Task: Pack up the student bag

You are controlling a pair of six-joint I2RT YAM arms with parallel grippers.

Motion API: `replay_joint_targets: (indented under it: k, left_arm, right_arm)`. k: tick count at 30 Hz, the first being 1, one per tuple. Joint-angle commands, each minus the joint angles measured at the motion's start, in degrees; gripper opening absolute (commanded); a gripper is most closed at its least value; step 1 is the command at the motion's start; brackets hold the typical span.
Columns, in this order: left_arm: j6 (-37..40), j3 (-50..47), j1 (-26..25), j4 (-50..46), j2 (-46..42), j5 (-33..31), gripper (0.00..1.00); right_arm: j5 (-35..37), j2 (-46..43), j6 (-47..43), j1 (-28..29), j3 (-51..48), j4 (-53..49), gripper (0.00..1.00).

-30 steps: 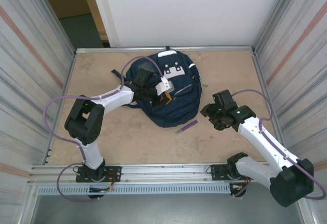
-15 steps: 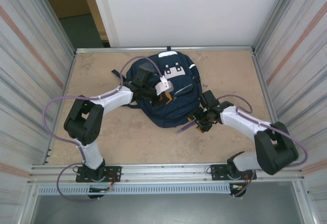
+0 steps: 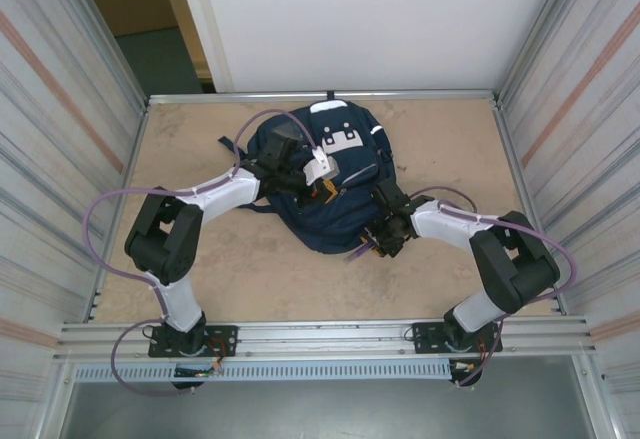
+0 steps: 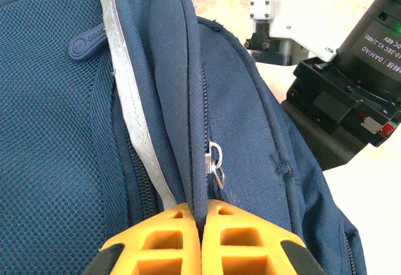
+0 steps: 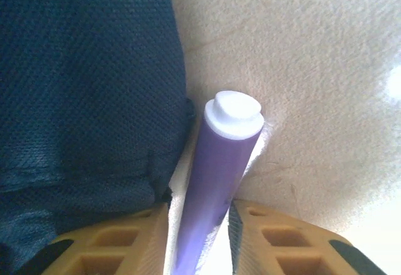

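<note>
I'm seeing the student bag [image 3: 340, 217] lying upper centre of the top view. The right arm housing [image 4: 351, 81], upper right of the left wrist view, is showing "DAMIAO" and "48V". The left gripper [image 4: 202, 211] is pinching the bag's zipper seam. The right gripper [image 5: 197, 215] is straddling a purple pen [image 5: 220, 162] with its fingers parted.

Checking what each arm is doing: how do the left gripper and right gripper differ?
The left gripper is pinched shut on a fold of the backpack beside its zip; the right gripper is open, fingers either side of a purple marker. The left works on top of the bag; the right is down at the table by the bag's edge. Both have yellow fingers.
</note>
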Motion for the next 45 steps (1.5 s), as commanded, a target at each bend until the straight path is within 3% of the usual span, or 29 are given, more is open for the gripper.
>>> replay_joint_targets:
  k: [1, 8, 16, 20, 26, 30, 38, 45]
  left_arm:
    - [-0.41, -0.01, -0.25, 4.53, -3.70, 3.74, 0.00]
    - [0.10, -0.65, -0.22, 4.22, -4.40, 1.51, 0.00]
    - [1.31, -1.27, -0.24, 3.85, -4.77, 1.65, 0.00]
    - [3.66, -0.27, -0.29, 0.96, -4.50, 2.95, 0.00]
    - [3.46, -0.11, -0.25, 0.80, -5.04, 5.07, 0.00]
    - [2.12, -0.40, -0.25, 2.71, -5.44, 6.49, 0.00]
    - [-1.67, -1.89, -0.29, 7.00, -5.61, 9.66, 0.00]
    - [-2.94, -2.31, -0.38, 8.82, -5.85, 10.67, 0.00]
  right_arm:
    - [6.88, 2.53, 3.52, 0.44, -2.53, 0.57, 0.26]
    - [14.49, -5.07, 5.09, 0.62, -3.69, -8.13, 0.22]
    - [11.11, -4.95, 3.88, -1.49, -6.21, -6.66, 0.19]
    - [11.91, -13.19, 5.99, -3.61, -8.01, -4.52, 0.10]
    - [10.30, -23.47, 4.35, -9.71, -1.47, -3.89, 0.10]
    - [6.16, -21.66, 3.35, -12.00, 4.79, -0.09, 0.09]
    - [5.48, -13.78, 5.29, -13.66, 10.75, 5.94, 0.07]
    - [9.62, -8.70, 5.00, -13.49, 13.68, 6.62, 0.06]
